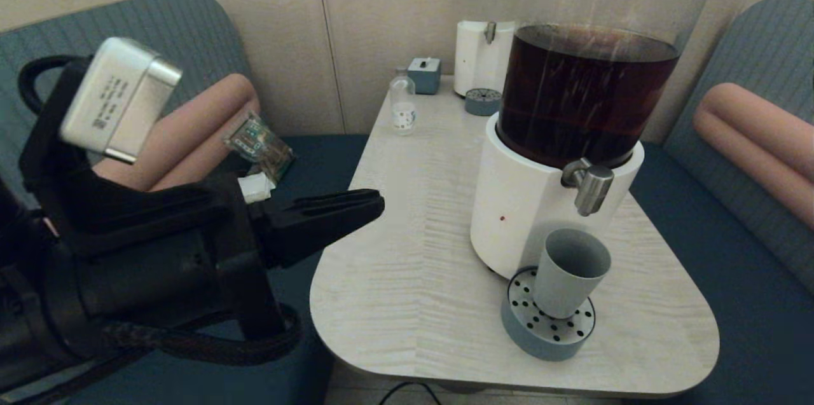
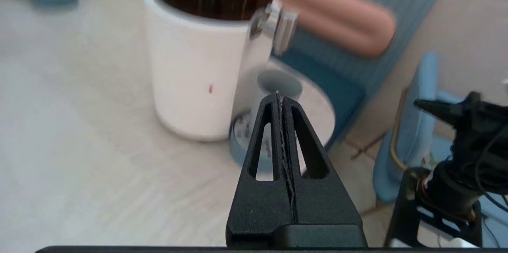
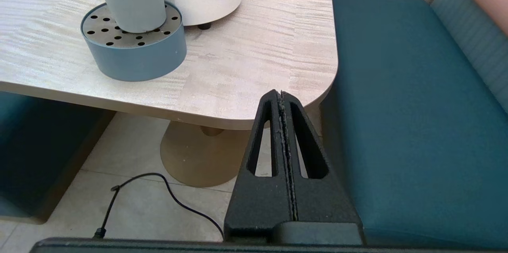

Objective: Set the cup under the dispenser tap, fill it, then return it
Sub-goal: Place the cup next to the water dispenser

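Our small grey-blue matte cup (image 1: 568, 278) already stands on the round blue perforated drip tray (image 1: 525, 333), just below the short brushed-steel dispenser tap (image 1: 590, 184) of the big white-based dispenser w/ dark brown liquid (image 1: 572, 106). Placement looks done; cup seems empty, so filling & return are left, we reckon. Our left gripper (image 1: 372, 201) hovers at the pale wood table (image 1: 407, 214) edge, clenched on nothing, well apart from cup, pointing toward it. Right gripper (image 3: 282, 98) is parked low off the table corner, also clenched.

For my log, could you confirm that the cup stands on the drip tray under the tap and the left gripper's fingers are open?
Not quite: the cup does stand on the drip tray under the tap, but the left gripper has its fingers shut, as the left wrist view shows.
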`<state>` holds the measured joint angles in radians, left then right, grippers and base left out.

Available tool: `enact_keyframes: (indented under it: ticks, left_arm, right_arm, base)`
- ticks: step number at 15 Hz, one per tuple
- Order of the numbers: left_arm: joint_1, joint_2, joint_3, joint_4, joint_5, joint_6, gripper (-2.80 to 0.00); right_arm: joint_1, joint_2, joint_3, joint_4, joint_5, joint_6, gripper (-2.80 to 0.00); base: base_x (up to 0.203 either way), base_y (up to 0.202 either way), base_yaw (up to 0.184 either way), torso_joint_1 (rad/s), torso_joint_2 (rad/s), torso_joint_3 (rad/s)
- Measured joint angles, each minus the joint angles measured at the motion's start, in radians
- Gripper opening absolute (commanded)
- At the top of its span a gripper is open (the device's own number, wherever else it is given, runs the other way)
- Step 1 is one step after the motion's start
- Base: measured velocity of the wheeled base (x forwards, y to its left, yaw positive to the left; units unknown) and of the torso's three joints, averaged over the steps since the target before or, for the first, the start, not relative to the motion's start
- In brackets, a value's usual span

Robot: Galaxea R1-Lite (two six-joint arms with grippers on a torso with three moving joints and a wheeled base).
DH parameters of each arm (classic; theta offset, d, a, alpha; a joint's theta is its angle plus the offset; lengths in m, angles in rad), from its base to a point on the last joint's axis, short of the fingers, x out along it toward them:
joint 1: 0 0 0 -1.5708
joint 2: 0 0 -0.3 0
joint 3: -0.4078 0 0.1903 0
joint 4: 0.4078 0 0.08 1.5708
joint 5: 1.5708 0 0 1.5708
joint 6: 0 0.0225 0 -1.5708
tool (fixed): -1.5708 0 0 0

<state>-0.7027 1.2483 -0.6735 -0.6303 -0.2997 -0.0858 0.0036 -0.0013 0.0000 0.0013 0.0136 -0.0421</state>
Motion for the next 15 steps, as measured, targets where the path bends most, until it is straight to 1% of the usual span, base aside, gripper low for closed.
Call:
enact_keyframes:
  ticks: [2,4,5,8,9,10,15]
  left_arm:
    - [0.040,0.032,0.053,-0.131,-0.053,0.005,-2.80]
    - [0.060,0.112,0.080,-0.276,-0.063,0.021,-2.80]
    - [0.067,0.180,0.090,-0.374,-0.066,0.027,-2.80]
    - [0.080,0.382,0.118,-0.719,-0.074,0.036,-2.80]
    - [0.081,0.418,0.119,-0.799,-0.074,0.035,-2.80]
    - [0.083,0.443,0.119,-0.838,-0.071,0.034,-2.80]
    - [0.078,0.494,0.132,-0.850,-0.067,0.001,-2.80]
  right_arm:
    - [0.000,0.000,0.000,0.000,0.000,0.000,-2.80]
    - [0.000,0.000,0.000,0.000,0.001,0.000,-2.80]
    - [0.000,0.000,0.000,0.000,0.001,0.000,-2.80]
    - [0.000,0.000,0.000,0.000,0.000,0.000,-2.80]
    - [0.000,0.000,0.000,0.000,0.000,0.000,-2.80]
    - [0.000,0.000,0.000,0.000,0.001,0.000,-2.80]
    - [0.000,0.000,0.000,0.000,0.000,0.000,-2.80]
  base:
    - [0.000,0.000,0.000,0.000,0.00,0.000]
    - [0.000,0.000,0.000,0.000,0.00,0.000]
    - [0.000,0.000,0.000,0.000,0.00,0.000]
    - [0.000,0.000,0.000,0.000,0.00,0.000]
    - [0.000,0.000,0.000,0.000,0.00,0.000]
    - [0.000,0.000,0.000,0.000,0.00,0.000]
    - [0.000,0.000,0.000,0.000,0.00,0.000]
